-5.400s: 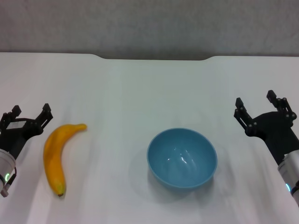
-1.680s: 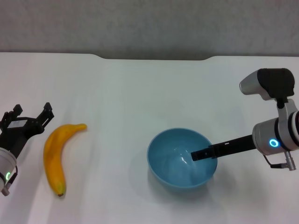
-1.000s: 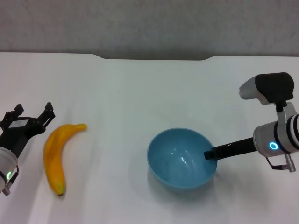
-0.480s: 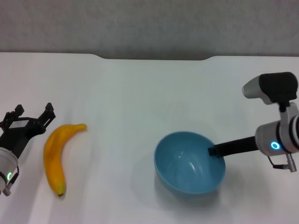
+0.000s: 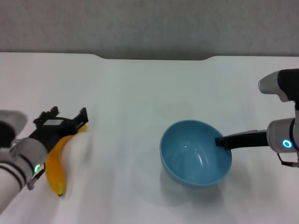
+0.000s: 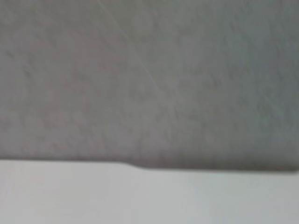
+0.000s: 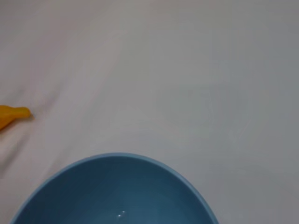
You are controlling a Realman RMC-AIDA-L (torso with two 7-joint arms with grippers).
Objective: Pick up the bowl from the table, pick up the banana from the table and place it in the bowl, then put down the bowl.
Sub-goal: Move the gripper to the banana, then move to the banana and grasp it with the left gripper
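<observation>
The light-blue bowl [image 5: 194,154] hangs tilted a little above the white table [image 5: 140,88], right of centre. My right gripper [image 5: 219,142] is shut on its right rim. The bowl's inside fills the near part of the right wrist view [image 7: 112,196]. The yellow-orange banana [image 5: 55,170] lies on the table at the left; its end also shows in the right wrist view [image 7: 11,114]. My left gripper [image 5: 67,117] is open over the banana's far end and covers part of it.
The table's far edge has a shallow notch [image 5: 154,58] in front of a grey wall. The left wrist view shows only that wall [image 6: 149,79] and a strip of the table's edge [image 6: 140,196].
My right gripper closed on the bowl's rim, lifted it and carried it a little to the right. My left arm has swung in from the left, over the banana's far end.
</observation>
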